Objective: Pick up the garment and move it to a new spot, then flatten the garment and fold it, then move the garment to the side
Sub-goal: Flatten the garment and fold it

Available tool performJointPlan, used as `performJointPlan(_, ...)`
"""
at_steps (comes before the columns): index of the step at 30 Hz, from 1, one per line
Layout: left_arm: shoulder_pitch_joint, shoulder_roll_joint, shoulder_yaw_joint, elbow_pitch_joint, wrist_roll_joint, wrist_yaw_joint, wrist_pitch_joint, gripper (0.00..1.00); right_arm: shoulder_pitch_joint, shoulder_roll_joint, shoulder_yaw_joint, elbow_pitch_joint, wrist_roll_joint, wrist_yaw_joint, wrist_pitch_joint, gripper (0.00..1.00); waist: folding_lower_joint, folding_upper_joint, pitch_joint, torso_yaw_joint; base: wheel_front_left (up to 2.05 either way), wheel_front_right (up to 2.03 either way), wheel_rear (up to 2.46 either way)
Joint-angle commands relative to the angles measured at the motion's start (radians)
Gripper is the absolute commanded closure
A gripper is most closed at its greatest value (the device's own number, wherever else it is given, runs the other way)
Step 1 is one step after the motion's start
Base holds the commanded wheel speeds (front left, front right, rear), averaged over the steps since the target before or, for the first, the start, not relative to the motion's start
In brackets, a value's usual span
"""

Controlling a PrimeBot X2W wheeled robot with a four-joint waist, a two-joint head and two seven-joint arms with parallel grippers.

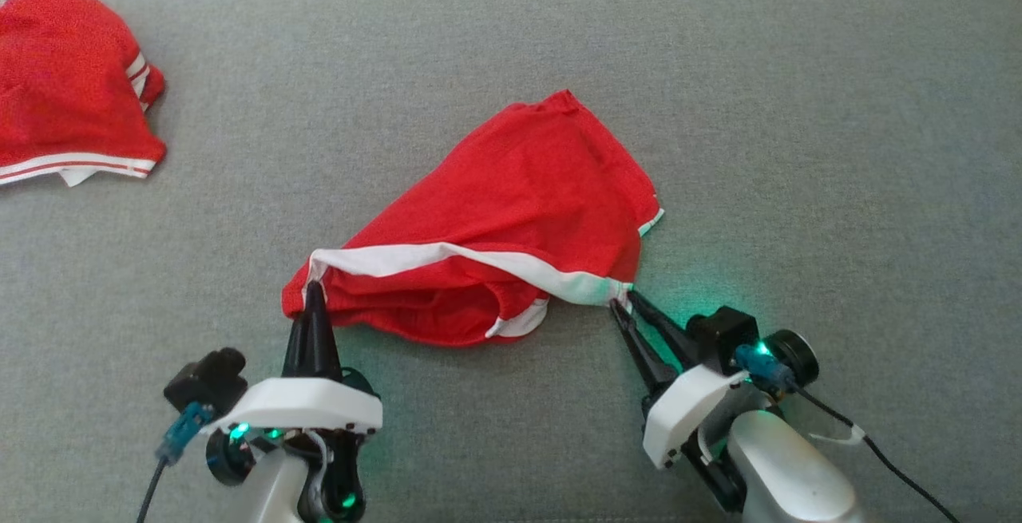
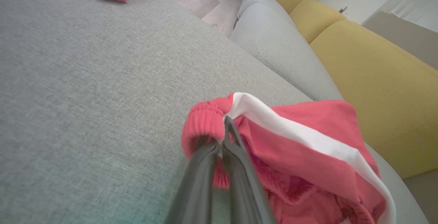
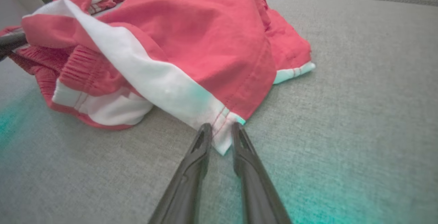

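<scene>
Left claw, head view: the left claw (image 1: 313, 290) is shut tight on the near left corner of the red shorts (image 1: 519, 188).
Right claw, head view: the right claw (image 1: 621, 302) has its tips at the near right white corner.
Shorts, head view: bunched up in the middle of the grey seat (image 1: 798, 148), well apart from another red cloth (image 1: 64, 84) at the far left.
Left claw, left wrist view: both fingers (image 2: 236, 148) are pressed together, pinching the stretchy red band.
Right claw, right wrist view: the fingers (image 3: 202, 142) are a little apart with the white corner between them. I cannot tell if it is pinched.
</scene>
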State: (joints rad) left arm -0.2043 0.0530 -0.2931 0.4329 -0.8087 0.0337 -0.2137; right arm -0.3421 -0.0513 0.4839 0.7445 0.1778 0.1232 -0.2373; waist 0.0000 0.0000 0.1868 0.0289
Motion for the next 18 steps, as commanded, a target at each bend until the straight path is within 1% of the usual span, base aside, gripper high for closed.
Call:
performJointPlan(1, -0.038, 0.008, 0.022, -0.034, 0.009, -0.004, -0.008, 1.00, -0.033, 0.001, 0.023, -0.016, 0.009, 0.008, -0.005, 0.83, 0.0000, 0.0000, 0.000, -0.001, 0.00, 0.00, 0.00)
performJointPlan(2, -0.038, 0.009, 0.022, -0.036, 0.008, -0.003, -0.007, 1.00, -0.036, 0.001, 0.028, -0.010, 0.012, 0.008, -0.006, 0.96, 0.0000, 0.0000, -0.001, -0.002, 0.00, 0.00, 0.00)
performJointPlan(3, -0.037, 0.010, 0.022, -0.039, 0.008, -0.003, -0.007, 1.00, -0.040, 0.001, 0.032, -0.003, 0.016, 0.008, -0.006, 1.00, 0.0000, 0.0000, -0.001, -0.003, 0.00, 0.00, 0.00)
performJointPlan(5, -0.036, 0.013, 0.022, -0.044, 0.007, -0.002, -0.005, 1.00, -0.049, 0.001, 0.038, 0.016, 0.016, 0.008, -0.006, 1.00, 0.0000, 0.0000, -0.001, -0.006, 0.00, 0.00, 0.00)
performJointPlan(7, -0.035, 0.016, 0.022, -0.048, 0.006, 0.000, -0.002, 1.00, -0.061, 0.001, 0.047, 0.037, 0.011, 0.008, -0.007, 0.80, 0.0000, 0.0000, 0.000, -0.009, 0.00, 0.00, 0.00)
performJointPlan(9, -0.036, 0.019, 0.021, -0.053, 0.006, 0.001, 0.001, 1.00, -0.074, 0.001, 0.057, 0.054, 0.011, 0.008, -0.007, 0.65, 0.0000, 0.0000, 0.001, -0.009, 0.00, 0.00, 0.00)
performJointPlan(11, -0.036, 0.021, 0.020, -0.057, 0.005, 0.002, 0.003, 1.00, -0.087, 0.001, 0.073, 0.068, 0.011, 0.008, -0.005, 0.53, 0.0000, 0.0000, 0.002, -0.009, 0.00, 0.00, 0.00)
performJointPlan(12, -0.035, 0.022, 0.019, -0.058, 0.005, 0.002, 0.005, 1.00, -0.093, 0.001, 0.081, 0.074, 0.013, 0.008, -0.004, 0.45, 0.0000, 0.0000, 0.003, -0.009, 0.00, 0.00, 0.00)
performJointPlan(13, -0.035, 0.023, 0.018, -0.059, 0.005, 0.003, 0.006, 1.00, -0.099, 0.001, 0.090, 0.080, 0.014, 0.008, -0.001, 0.41, 0.0000, 0.0000, 0.003, -0.008, 0.00, 0.00, 0.00)
performJointPlan(16, -0.034, 0.024, 0.014, -0.062, 0.005, 0.004, 0.009, 1.00, -0.110, 0.001, 0.117, 0.095, 0.025, 0.008, 0.013, 0.68, 0.0000, 0.0000, 0.002, -0.004, 0.00, 0.00, 0.00)
performJointPlan(17, -0.034, 0.024, 0.012, -0.063, 0.006, 0.004, 0.010, 1.00, -0.112, 0.001, 0.124, 0.099, 0.028, 0.008, 0.017, 0.81, 0.0000, 0.0000, 0.002, -0.002, 0.00, 0.00, 0.00)
performJointPlan(18, -0.034, 0.024, 0.010, -0.064, 0.006, 0.004, 0.011, 1.00, -0.114, 0.001, 0.128, 0.103, 0.032, 0.008, 0.018, 0.96, 0.0000, 0.0000, 0.001, -0.001, 0.00, 0.00, 0.00)
